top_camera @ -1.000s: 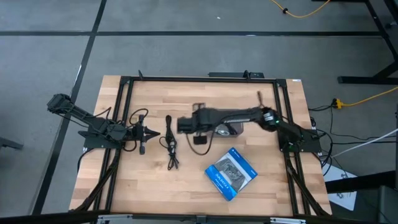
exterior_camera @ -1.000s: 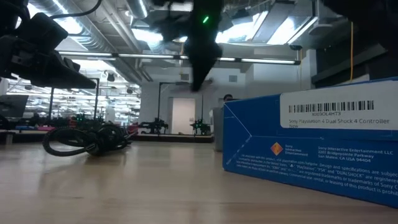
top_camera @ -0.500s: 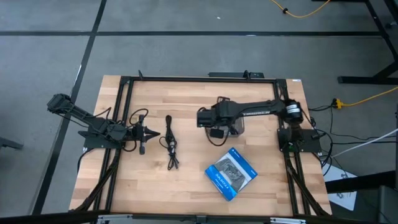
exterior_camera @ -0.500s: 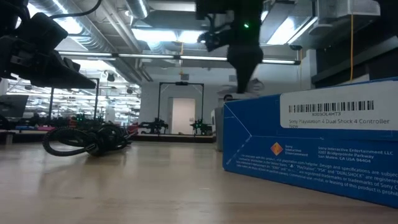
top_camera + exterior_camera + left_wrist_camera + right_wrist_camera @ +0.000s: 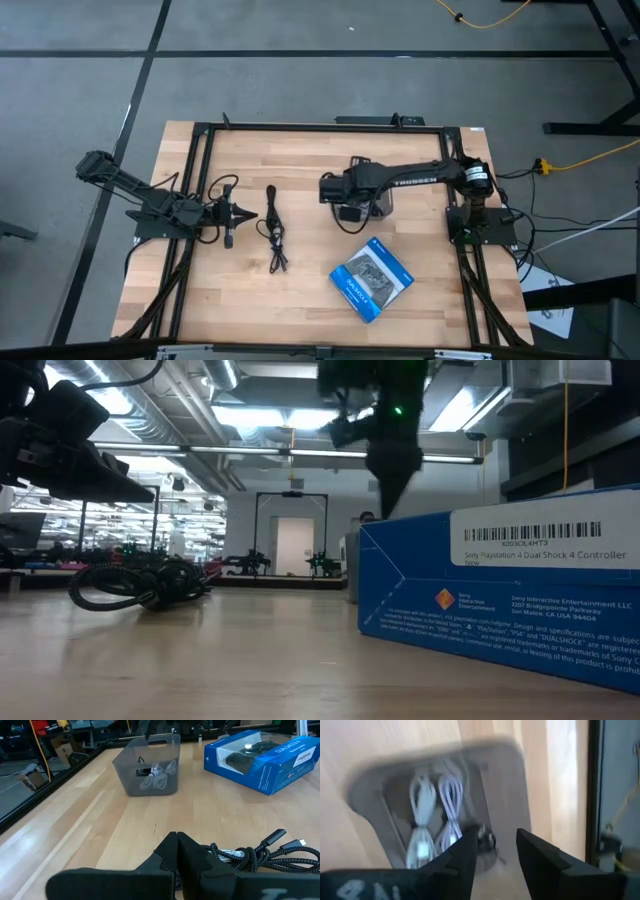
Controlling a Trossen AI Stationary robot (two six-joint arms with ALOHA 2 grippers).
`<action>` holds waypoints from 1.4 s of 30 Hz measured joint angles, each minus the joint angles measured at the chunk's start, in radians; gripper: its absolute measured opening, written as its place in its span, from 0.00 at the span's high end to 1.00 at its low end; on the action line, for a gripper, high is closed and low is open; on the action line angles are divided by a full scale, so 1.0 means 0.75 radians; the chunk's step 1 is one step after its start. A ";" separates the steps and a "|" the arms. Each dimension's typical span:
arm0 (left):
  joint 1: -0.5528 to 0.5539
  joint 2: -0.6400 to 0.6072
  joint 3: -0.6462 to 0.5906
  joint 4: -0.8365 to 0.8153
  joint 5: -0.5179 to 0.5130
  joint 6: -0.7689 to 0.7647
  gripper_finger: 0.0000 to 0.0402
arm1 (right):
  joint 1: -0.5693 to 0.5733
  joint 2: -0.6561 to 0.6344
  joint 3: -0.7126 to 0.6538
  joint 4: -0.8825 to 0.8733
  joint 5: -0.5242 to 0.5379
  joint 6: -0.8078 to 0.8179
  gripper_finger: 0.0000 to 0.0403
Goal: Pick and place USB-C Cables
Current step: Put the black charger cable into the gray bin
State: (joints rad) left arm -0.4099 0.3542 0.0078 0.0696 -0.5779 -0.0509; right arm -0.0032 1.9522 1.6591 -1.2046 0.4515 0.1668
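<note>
A bundle of black USB-C cables (image 5: pixel 273 230) lies on the table left of centre; the low view shows it (image 5: pixel 140 585) and so does the left wrist view (image 5: pixel 250 857). My left gripper (image 5: pixel 240 212) is shut and rests just left of the bundle, without touching it. My right gripper (image 5: pixel 345 195) hangs above a grey bin (image 5: pixel 372 206). In the right wrist view it is open (image 5: pixel 495 852) with nothing between its fingers. In the bin (image 5: pixel 375 785) lie white coiled cables (image 5: pixel 435 815) and a dark cable (image 5: pixel 484 837).
A blue printed packet (image 5: pixel 372 278) lies near the front of the table, right of centre, and fills the right of the low view (image 5: pixel 500 595). A black frame (image 5: pixel 200 200) runs along the table's edges. Bare wood lies between the cable bundle and the bin.
My right gripper has travelled from beside the cable bundle toward the table's right edge and now hangs over the grey bin, still moving. The black bundle on the table and my left arm have not moved.
</note>
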 joint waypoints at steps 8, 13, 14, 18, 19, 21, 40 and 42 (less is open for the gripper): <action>-0.001 -0.001 0.018 -0.035 0.003 -0.097 1.00 | 0.005 0.000 0.071 0.720 -0.154 -0.387 0.64; -0.032 0.000 0.028 -0.085 0.214 -0.184 1.00 | -0.037 0.012 0.018 1.154 -0.254 -0.401 0.64; -0.047 0.000 0.024 -0.080 0.258 -0.207 1.00 | -0.048 0.019 0.018 1.204 -0.255 -0.383 0.64; -0.122 -0.001 -0.001 -0.015 0.434 -0.247 1.00 | -0.096 0.053 0.018 1.286 -0.344 -0.365 0.64; -0.145 -0.001 -0.001 0.005 0.471 -0.246 1.00 | -0.105 0.065 0.018 1.282 -0.391 -0.366 0.64; -0.191 -0.001 -0.001 0.054 0.511 -0.245 1.00 | -0.117 0.091 0.018 1.291 -0.462 -0.368 0.64; -0.336 -0.001 -0.001 0.038 0.393 -0.244 1.00 | -0.101 0.720 0.684 1.018 -0.637 -0.220 0.64; -0.336 -0.001 -0.001 0.038 0.392 -0.244 1.00 | -0.103 0.774 0.739 0.936 -0.642 -0.178 0.64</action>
State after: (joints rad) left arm -0.6618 0.3534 0.0074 0.0979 -0.2836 -0.2339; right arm -0.0804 2.5324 2.2131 -0.5028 -0.0297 0.0336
